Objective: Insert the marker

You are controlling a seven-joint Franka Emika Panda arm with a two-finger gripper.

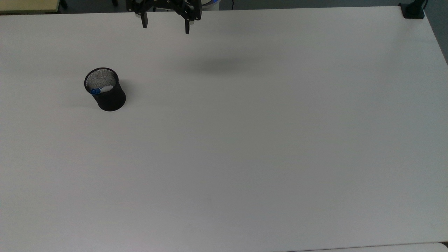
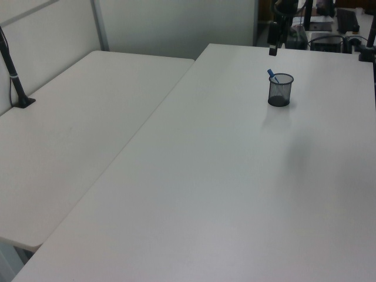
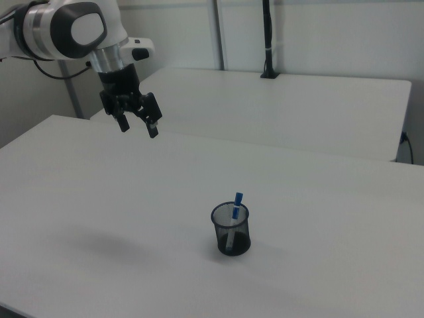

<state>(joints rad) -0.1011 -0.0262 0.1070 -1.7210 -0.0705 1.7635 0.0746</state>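
Observation:
The marker stands leaning inside the black mesh cup, its blue cap poking above the rim. In the left view the marker sticks out of the cup toward the left view's left. My gripper hangs open and empty high over the table's far edge, well to the top view's right of the cup. In the right view the gripper is up at the left, far from the cup. One finger shows in the left view above the cup.
The white table spreads wide around the cup. A second white table adjoins it, with a black pole clamp. A black clamp sits at the top view's far right corner.

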